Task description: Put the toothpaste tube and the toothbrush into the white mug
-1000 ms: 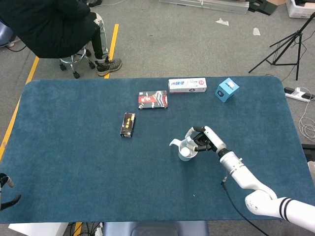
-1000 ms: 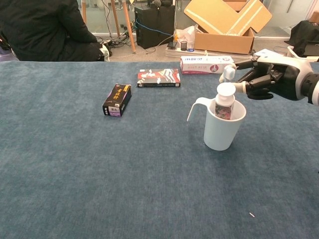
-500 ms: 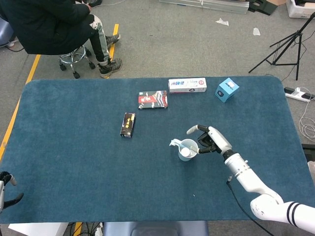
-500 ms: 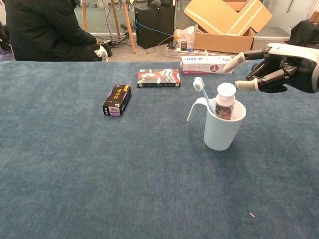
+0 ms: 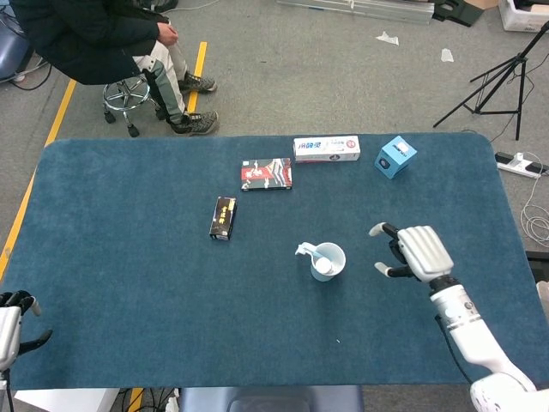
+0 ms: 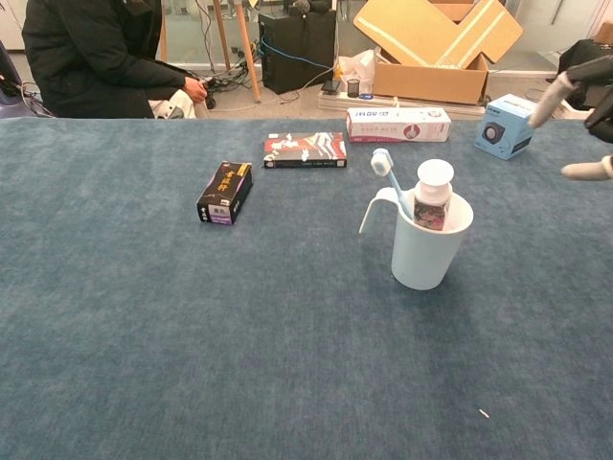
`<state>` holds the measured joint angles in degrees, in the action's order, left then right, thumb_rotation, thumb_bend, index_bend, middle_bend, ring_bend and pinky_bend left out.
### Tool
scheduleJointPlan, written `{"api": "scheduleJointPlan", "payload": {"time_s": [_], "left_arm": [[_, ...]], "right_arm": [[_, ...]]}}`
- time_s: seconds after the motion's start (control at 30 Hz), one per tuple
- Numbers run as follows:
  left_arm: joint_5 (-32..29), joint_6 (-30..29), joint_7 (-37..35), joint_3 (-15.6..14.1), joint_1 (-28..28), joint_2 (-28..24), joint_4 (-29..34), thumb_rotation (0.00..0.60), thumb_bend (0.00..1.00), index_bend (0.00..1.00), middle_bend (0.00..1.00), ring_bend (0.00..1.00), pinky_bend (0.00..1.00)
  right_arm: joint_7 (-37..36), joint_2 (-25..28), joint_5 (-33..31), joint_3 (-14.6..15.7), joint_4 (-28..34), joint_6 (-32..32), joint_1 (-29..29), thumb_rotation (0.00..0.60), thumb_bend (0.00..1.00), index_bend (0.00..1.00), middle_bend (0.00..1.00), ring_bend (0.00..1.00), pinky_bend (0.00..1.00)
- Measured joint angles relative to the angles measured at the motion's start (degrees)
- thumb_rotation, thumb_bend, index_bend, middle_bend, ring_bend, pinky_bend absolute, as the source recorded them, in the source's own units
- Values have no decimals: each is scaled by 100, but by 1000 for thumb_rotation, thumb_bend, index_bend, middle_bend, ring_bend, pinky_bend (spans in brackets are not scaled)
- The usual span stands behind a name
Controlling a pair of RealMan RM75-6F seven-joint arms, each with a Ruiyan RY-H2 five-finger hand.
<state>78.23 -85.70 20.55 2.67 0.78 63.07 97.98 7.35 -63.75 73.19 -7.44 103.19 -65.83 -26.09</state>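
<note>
Both task items are sitting in the white mug near the middle of the blue table: the toothpaste tube stands upright with its white cap poking above the rim, and the toothbrush leans against the mug's left side next to the handle, bristle head up. From the head view you mostly just see the mug from above with the cap and brush head showing. The right hand is off to the right of the mug, well apart from it, fingers spread wide and holding nothing; in the chest view only a couple of fingertips peek in at the right edge. The left hand is barely in frame at the bottom left corner of the head view, and I honestly can't tell how its fingers are set. Other stuff on the table: a small black box left of the mug, a flat red and black box further back, a long white toothpaste carton behind that, and a little blue box toward the far right. A person in a dark jacket sits on a stool past the far left corner.
</note>
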Motion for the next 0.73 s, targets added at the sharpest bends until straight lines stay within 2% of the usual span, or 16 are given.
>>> {"api": "scheduleJointPlan", "payload": {"time_s": [0.13, 0.23, 0.33, 0.43, 0.53, 0.73], "left_arm": [[25, 73, 56, 40, 106, -4, 47, 600, 0, 535, 377, 305, 417], [54, 142, 60, 69, 190, 3, 70, 600, 0, 535, 377, 305, 417], [76, 221, -65, 96, 259, 7, 65, 600, 0, 534, 377, 305, 417], [54, 345, -256, 148, 357, 17, 27, 600, 0, 534, 377, 305, 417], [8, 453, -371, 198, 453, 43, -57, 600, 0, 534, 377, 305, 417], [-56, 527, -403, 221, 528, 67, -68, 600, 0, 534, 377, 305, 417]], "right_arm": [[1261, 408, -239, 276, 502, -771, 504, 600, 105, 384, 647, 562, 852], [1855, 596, -282, 524, 690, -1316, 908, 600, 105, 384, 537, 444, 707], [2243, 654, -214, 735, 765, -1752, 1250, 600, 105, 384, 458, 369, 621], [2481, 634, -89, 884, 786, -2091, 1529, 600, 105, 384, 414, 329, 572], [2597, 548, 28, 976, 778, -2355, 1774, 600, 105, 384, 400, 323, 563], [2445, 482, 91, 1033, 821, -2483, 2009, 600, 105, 384, 391, 319, 557]]}}
